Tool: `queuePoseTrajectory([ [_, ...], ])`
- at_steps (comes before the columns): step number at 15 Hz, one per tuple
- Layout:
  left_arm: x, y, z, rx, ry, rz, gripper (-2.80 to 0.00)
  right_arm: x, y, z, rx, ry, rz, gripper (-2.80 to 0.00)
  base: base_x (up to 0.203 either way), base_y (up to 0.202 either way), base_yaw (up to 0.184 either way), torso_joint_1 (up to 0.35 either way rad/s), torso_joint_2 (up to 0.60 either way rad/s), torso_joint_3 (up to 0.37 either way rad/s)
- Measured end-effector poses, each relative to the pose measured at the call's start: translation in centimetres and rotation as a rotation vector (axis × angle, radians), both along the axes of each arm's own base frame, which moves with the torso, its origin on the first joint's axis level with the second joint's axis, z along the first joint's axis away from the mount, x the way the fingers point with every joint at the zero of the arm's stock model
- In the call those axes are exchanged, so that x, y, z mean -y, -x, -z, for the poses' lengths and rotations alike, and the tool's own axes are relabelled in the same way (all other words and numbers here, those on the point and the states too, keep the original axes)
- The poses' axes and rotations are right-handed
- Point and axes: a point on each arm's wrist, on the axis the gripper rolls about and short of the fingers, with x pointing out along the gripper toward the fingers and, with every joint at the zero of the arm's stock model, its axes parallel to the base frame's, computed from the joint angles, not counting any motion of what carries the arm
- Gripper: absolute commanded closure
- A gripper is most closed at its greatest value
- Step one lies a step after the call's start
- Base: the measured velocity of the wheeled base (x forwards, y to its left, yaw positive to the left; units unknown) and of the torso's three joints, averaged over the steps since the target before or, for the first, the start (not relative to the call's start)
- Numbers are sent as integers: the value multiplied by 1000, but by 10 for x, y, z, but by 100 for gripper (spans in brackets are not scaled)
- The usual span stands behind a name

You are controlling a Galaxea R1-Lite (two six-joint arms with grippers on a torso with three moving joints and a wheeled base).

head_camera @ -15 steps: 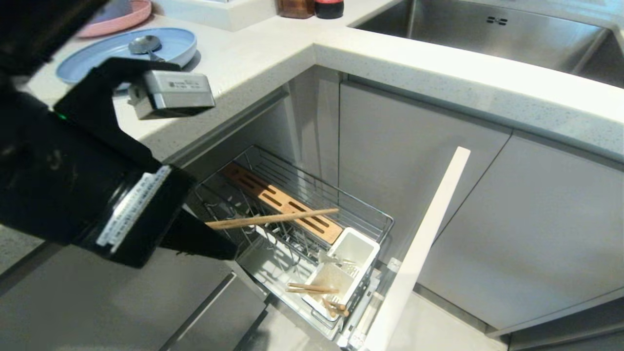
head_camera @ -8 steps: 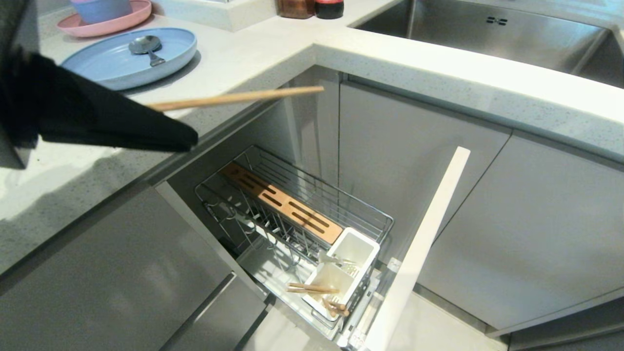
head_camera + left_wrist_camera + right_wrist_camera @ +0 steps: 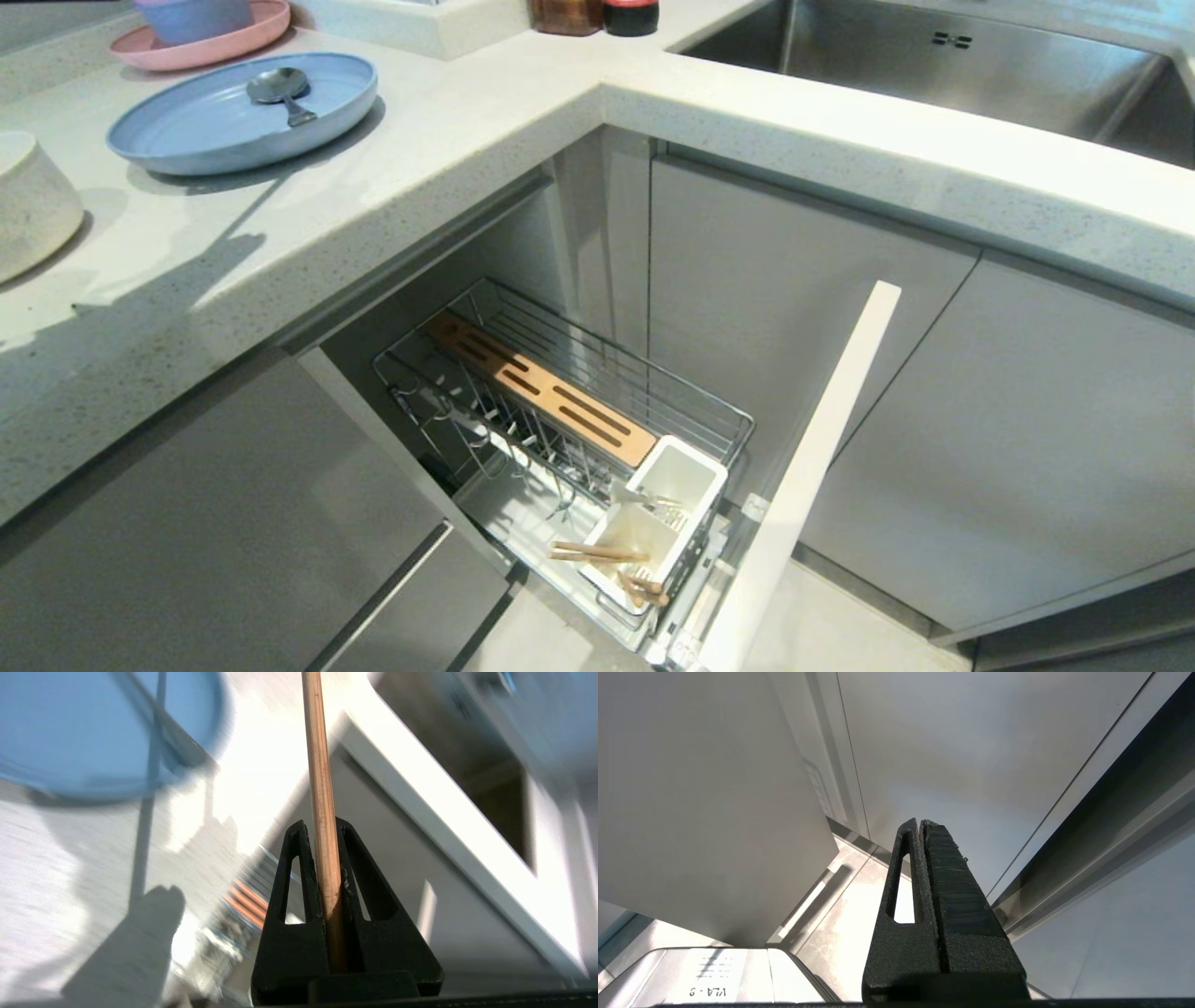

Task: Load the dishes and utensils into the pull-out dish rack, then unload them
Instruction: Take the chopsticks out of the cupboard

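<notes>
Out of head view, left gripper around chopstick [image 3: 317, 774].

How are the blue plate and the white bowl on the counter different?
The blue plate is wide and shallow; the white bowl is smaller and deeper. The plate holds a spoon; nothing shows on the bowl, which is partly out of frame. Both are round and sit on the counter.

Upright prongs [image 3: 523, 439] and one white utensil holder crowd the pull-out dish rack [image 3: 579, 373]; the slotted bamboo strip [image 3: 541, 397] lies uncovered.
</notes>
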Motion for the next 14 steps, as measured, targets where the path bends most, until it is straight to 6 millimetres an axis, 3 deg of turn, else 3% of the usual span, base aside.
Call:
queuePoseTrajectory([
  [4,-7,-28,-5,53,67,-246,0,0,0,0,0,0,0,0,0,0,0,0,0,0],
  [8,-1,-64,3,30,104,-457,0,0,0,0,0,0,0,0,0,0,0,0,0,0],
  [14,14,-103,23,-39,146,-559,0,0,0,0,0,0,0,0,0,0,0,0,0,0],
])
